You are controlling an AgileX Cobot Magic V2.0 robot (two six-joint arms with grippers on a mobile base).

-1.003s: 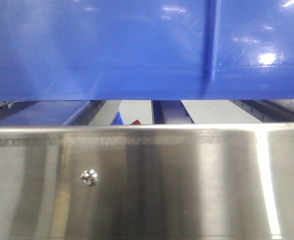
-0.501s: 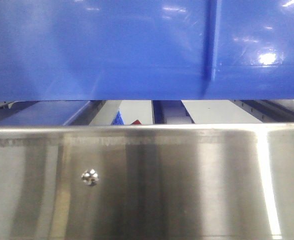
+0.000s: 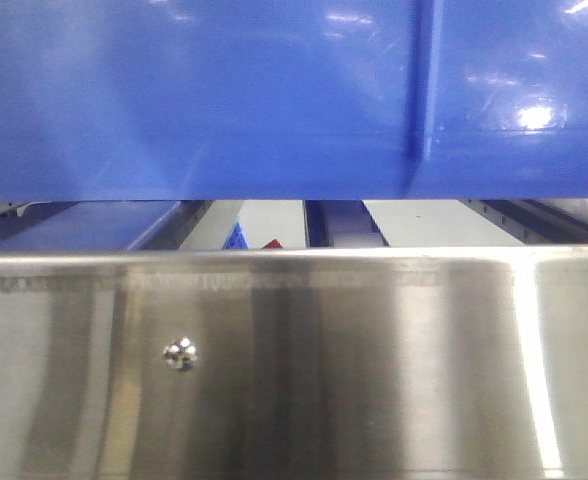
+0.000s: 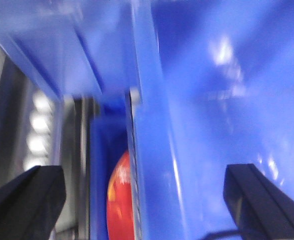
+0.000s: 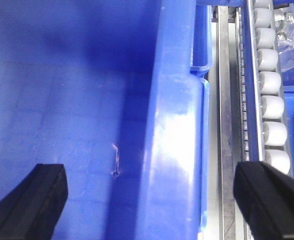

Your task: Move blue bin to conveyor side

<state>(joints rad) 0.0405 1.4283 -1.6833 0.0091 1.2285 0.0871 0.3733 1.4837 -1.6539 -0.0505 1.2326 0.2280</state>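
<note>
The blue bin (image 3: 194,100) fills the top of the front view, its glossy wall and one vertical rib close to the camera. My left gripper (image 4: 144,195) is open, and the bin's blurred wall (image 4: 187,150) stands between its black fingers (image 4: 27,200) without touching them. My right gripper (image 5: 149,192) is open too, straddling the bin's right wall and rim (image 5: 177,150); one finger (image 5: 32,195) is over the bin's inside, the other (image 5: 267,195) outside. The conveyor is partly in view.
A brushed steel panel (image 3: 294,360) with one bolt spans the lower front view. A row of white rollers (image 5: 269,80) in a metal rail runs just right of the bin. A red round thing (image 4: 119,200) shows behind the bin wall.
</note>
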